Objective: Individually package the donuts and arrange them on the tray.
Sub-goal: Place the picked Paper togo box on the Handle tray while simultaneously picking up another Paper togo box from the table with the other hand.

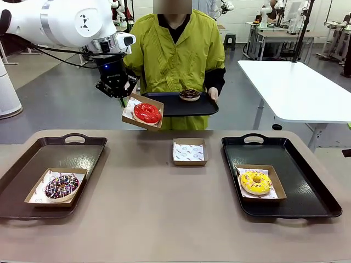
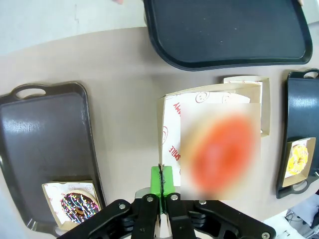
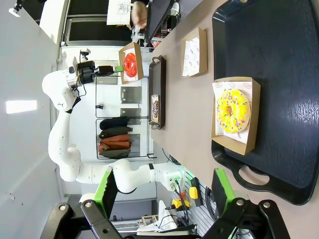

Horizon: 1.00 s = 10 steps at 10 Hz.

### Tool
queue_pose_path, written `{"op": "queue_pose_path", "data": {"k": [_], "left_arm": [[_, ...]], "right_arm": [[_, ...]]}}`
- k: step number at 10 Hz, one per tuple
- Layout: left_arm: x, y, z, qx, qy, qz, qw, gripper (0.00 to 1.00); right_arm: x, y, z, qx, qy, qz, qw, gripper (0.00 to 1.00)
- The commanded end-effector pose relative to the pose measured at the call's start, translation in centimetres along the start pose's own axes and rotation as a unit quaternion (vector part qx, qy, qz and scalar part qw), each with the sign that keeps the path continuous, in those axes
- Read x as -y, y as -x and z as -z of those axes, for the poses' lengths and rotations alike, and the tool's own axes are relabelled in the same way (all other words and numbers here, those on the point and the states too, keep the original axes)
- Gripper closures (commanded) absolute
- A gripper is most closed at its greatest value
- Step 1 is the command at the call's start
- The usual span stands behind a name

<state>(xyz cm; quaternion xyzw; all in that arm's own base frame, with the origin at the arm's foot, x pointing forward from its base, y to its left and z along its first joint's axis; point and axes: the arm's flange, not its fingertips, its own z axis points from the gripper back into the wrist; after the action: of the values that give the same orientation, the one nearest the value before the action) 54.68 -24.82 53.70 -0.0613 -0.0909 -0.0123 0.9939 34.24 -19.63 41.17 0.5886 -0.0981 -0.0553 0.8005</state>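
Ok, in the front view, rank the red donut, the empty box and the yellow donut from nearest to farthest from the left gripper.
1. Red donut, in the raised box held by the left gripper.
2. Empty box, mid-table.
3. Yellow donut, on the right tray.

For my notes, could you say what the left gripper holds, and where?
The left gripper pinches the cardboard box carrying the red donut by its side wall.

white side table (image 1: 299,90) far right
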Motion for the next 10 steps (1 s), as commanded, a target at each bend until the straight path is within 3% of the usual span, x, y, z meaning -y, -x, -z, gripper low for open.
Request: {"op": "queue_pose_path", "data": {"k": [1,3,4,7,10], "left_arm": [[-0.1,0.2,0.0,-0.001,0.0,0.003,1.0,1.0],[-0.1,0.2,0.0,-0.001,0.0,0.003,1.0,1.0],[0.0,0.0,0.0,0.0,0.0,0.0,1.0,0.99],[-8.7,-0.1,-2.2,-0.013,0.047,0.006,0.999,0.99],[-14.7,1.8,-1.9,-0.025,-0.008,0.005,1.0,0.99]], "right_arm": [[-0.1,0.3,-0.2,-0.006,0.0,-0.004,1.0,0.0],[0.0,0.0,0.0,0.0,0.0,0.0,1.0,0.0],[-1.5,-1.1,0.7,0.024,0.052,-0.023,0.998,0.0],[-8.7,-6.8,6.8,-0.016,0.157,-0.033,0.987,0.0],[-13.1,-11.0,14.6,-0.05,0.222,-0.026,0.973,0.0]]}}
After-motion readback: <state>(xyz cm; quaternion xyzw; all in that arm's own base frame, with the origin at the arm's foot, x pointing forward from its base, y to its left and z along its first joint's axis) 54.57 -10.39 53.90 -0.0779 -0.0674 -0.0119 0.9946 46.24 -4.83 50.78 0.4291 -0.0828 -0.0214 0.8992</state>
